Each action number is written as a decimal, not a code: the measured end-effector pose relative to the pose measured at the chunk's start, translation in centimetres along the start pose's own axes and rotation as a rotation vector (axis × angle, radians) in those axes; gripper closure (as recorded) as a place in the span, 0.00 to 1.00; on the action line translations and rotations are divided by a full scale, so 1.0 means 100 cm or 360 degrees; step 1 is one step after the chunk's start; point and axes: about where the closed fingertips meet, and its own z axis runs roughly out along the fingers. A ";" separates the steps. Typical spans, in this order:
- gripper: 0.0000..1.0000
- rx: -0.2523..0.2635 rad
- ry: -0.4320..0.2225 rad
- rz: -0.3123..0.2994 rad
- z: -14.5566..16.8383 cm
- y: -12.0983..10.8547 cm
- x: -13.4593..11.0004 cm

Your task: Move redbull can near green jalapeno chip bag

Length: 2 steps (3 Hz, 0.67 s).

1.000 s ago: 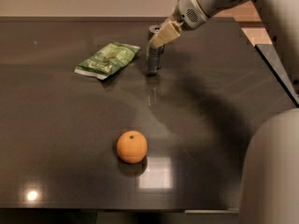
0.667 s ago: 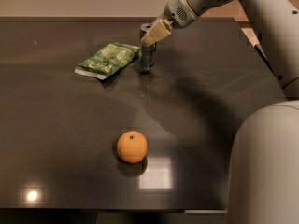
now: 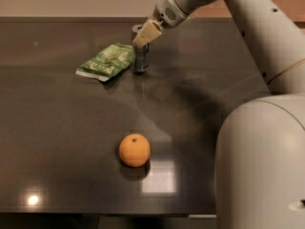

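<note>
The pincer (image 3: 142,36) sits at the far middle of the bench (image 3: 57,128), angled down from the upper right. It is closed on the top of the redbull can (image 3: 140,61); one beige finger lies across the rim on the can's right side, and the other is hidden behind it.

The can is upright, with its base at or just above the bench top. It is just beside the right edge of the green jalapeno chip bag (image 3: 106,61), which lies flat to its left. The orange (image 3: 134,150) is well apart, nearer the front.

The can looks to be where the task wants it, so what is left is to let go and lift clear without tipping it.

Compared with the earlier frames, the can and pincer have slid left together and closed the gap to the bag. The bag and orange have not moved.
</note>
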 end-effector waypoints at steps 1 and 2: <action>0.82 -0.0010 -0.0004 -0.0015 0.009 -0.001 -0.004; 0.60 -0.0017 -0.0006 -0.0027 0.016 -0.001 -0.005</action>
